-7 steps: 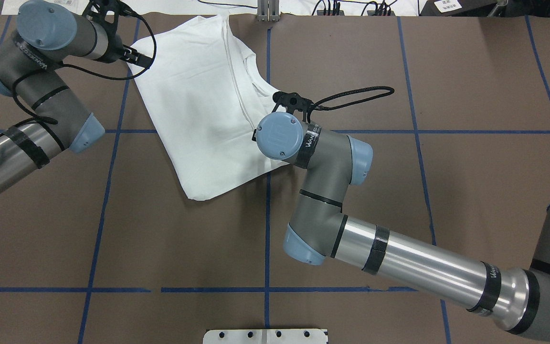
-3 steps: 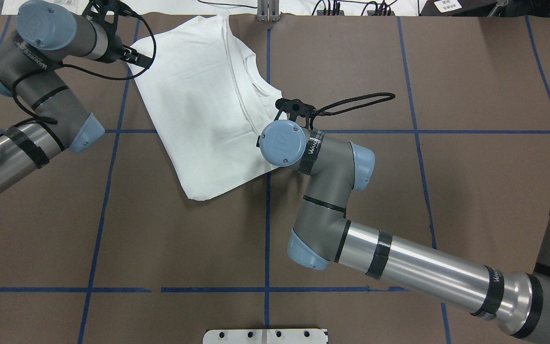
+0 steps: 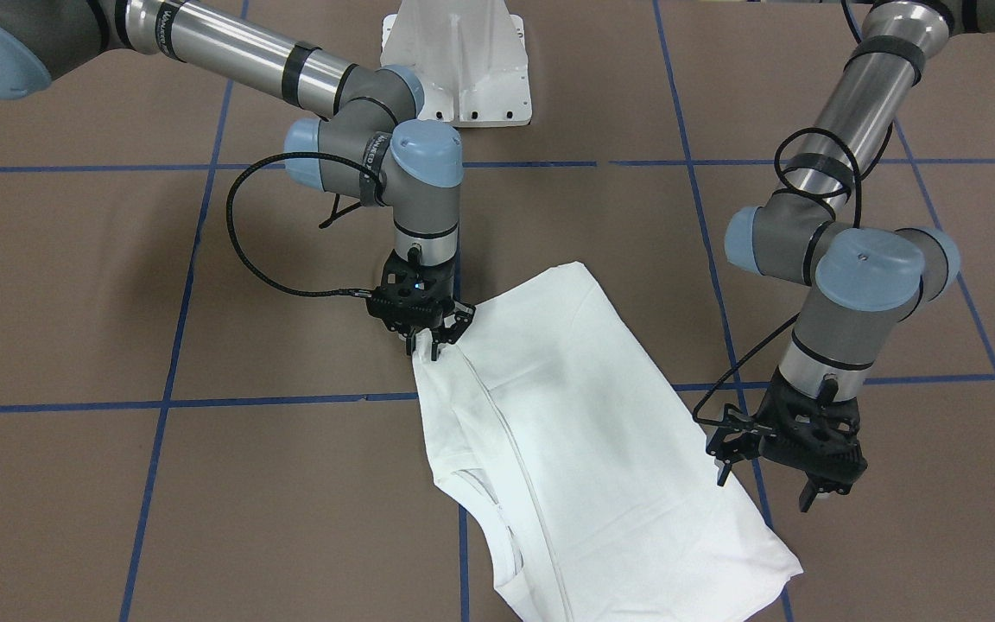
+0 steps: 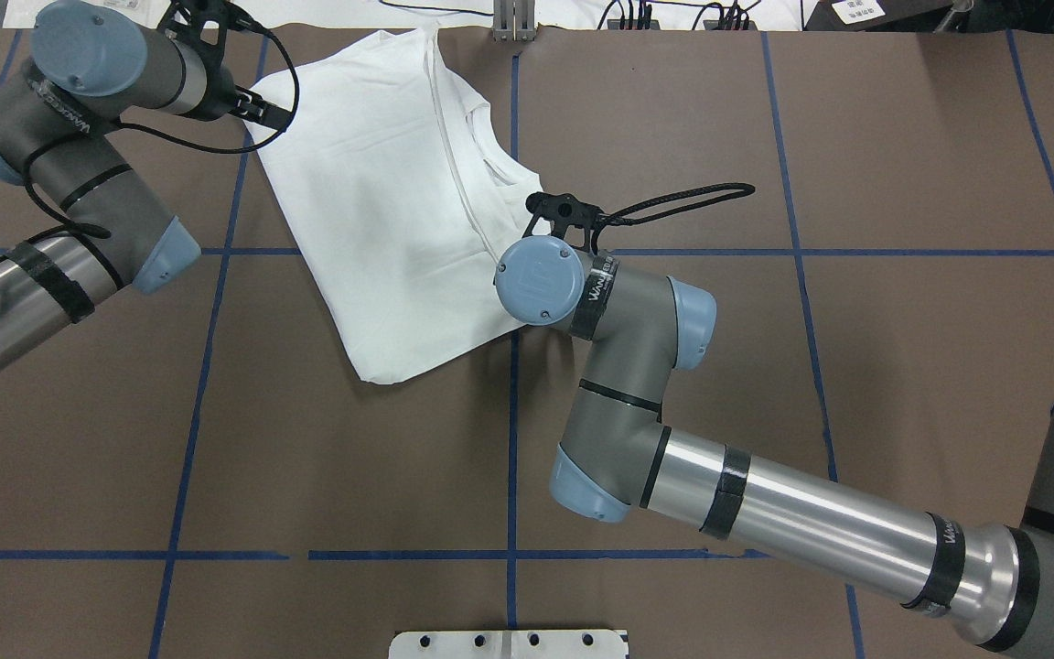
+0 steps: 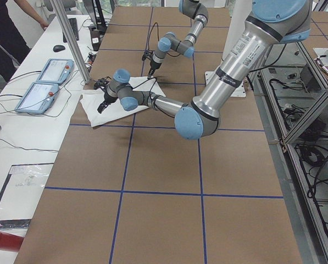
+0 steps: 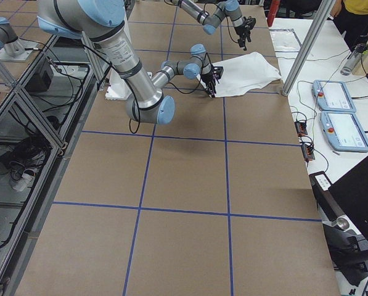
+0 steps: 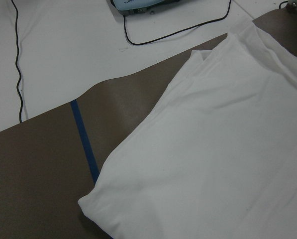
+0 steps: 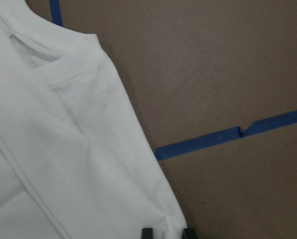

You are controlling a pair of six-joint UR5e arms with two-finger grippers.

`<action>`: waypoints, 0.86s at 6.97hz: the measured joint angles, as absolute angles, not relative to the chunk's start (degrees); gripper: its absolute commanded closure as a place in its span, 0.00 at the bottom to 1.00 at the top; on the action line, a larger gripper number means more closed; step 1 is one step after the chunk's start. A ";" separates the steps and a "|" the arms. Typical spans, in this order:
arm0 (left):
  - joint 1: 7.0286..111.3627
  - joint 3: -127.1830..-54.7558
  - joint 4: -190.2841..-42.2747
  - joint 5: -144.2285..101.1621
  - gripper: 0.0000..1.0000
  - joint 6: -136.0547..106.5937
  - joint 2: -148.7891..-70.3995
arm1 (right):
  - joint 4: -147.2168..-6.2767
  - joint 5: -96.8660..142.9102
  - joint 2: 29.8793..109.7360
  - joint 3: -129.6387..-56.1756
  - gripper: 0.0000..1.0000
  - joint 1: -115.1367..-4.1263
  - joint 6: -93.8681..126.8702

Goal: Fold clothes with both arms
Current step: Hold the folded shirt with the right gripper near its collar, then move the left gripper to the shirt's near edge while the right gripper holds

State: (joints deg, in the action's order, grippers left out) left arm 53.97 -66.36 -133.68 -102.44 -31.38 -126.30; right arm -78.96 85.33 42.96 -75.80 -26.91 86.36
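The white shirt [image 3: 601, 432] lies folded lengthwise on the brown table, collar toward the far edge [image 4: 481, 146]. My right gripper [image 3: 430, 344] is closing on the shirt's edge near the shoulder; in the right wrist view the fabric [image 8: 63, 149] runs between the fingertips [image 8: 147, 232]. In the overhead view that gripper is hidden under its wrist [image 4: 541, 279]. My left gripper [image 3: 767, 485] is open and empty, hovering just above the opposite long edge of the shirt [image 4: 381, 210]. The left wrist view shows that folded edge [image 7: 213, 164] and no fingers.
The white pedestal base [image 3: 454, 60] stands at the robot's side of the table. A black cable loop [image 3: 238, 233] hangs from the right wrist. Two teach pendants [image 5: 43, 82] and cables lie on the white side table beyond the shirt.
The right wrist has shifted a little toward the robot and to the right, staying over the shirt's edge. The left arm and the shirt have not visibly moved.
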 measured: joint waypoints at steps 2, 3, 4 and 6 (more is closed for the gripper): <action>53.97 -66.38 -133.68 -102.43 0.00 -31.38 -126.31 | -79.05 84.93 43.11 -75.86 1.00 -26.81 85.92; 53.97 -66.42 -133.68 -102.44 0.00 -31.38 -126.33 | -79.19 84.55 43.21 -76.09 1.00 -26.82 85.24; 53.96 -66.51 -133.66 -102.43 0.00 -31.42 -126.34 | -79.27 84.39 43.15 -76.89 1.00 -26.97 84.51; 53.02 -69.88 -133.32 -102.87 0.00 -37.32 -125.69 | -80.98 84.49 43.05 -80.32 1.00 -27.13 84.18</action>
